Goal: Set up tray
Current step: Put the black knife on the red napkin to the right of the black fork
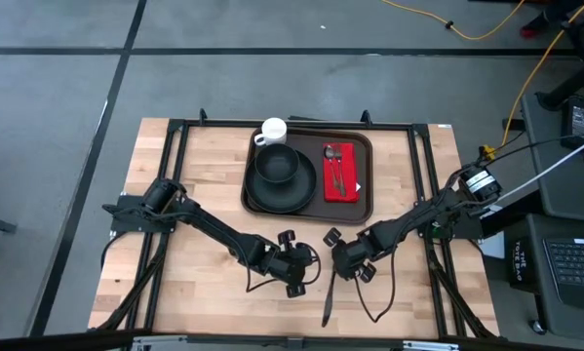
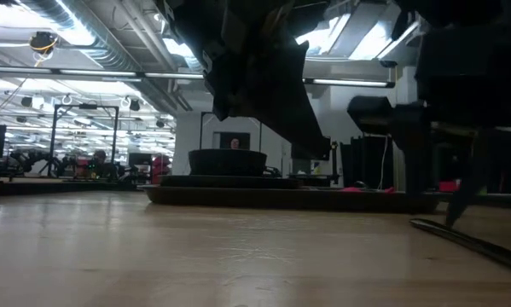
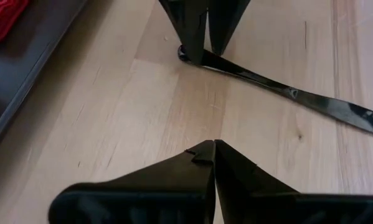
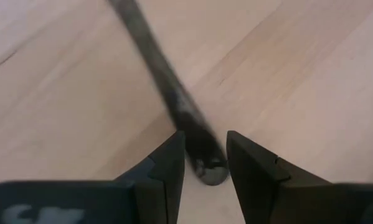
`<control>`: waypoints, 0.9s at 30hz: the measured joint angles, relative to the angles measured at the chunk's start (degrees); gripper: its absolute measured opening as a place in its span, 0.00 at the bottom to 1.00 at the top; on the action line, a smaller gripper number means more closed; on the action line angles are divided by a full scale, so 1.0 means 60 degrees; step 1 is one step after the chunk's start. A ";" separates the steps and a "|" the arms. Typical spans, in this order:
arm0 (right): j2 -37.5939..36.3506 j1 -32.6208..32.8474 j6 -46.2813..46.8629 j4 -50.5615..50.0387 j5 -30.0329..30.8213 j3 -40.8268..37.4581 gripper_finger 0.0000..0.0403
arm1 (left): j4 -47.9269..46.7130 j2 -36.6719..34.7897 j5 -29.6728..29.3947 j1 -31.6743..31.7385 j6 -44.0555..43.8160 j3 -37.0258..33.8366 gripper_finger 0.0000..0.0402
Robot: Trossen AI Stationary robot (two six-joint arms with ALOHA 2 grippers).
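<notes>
Left gripper (image 1: 293, 261) hangs low over the wooden table (image 1: 189, 185) near the front edge, fingers (image 3: 198, 158) pressed together, holding nothing. Just to its right lies a dark knife (image 1: 326, 297), long and slim on the bare wood. Right gripper (image 1: 342, 255) sits down at the knife's far end, its fingers (image 4: 170, 155) apart with the handle tip between them. Farther back, the tray (image 1: 365, 200) rests flat, carrying a black plate (image 1: 282, 190) with bowl (image 1: 277, 163), a white mug (image 1: 273, 131), and a red napkin (image 1: 346, 185) with cutlery.

One tray (image 1: 365, 180), one plate (image 1: 282, 195), one knife (image 1: 326, 297)
</notes>
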 joint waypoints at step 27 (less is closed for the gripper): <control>-0.0022 -0.0001 -0.1350 0.0927 -0.0446 -0.0206 0.31 | -0.0091 0.0000 -0.0002 0.0000 0.0101 0.0000 0.01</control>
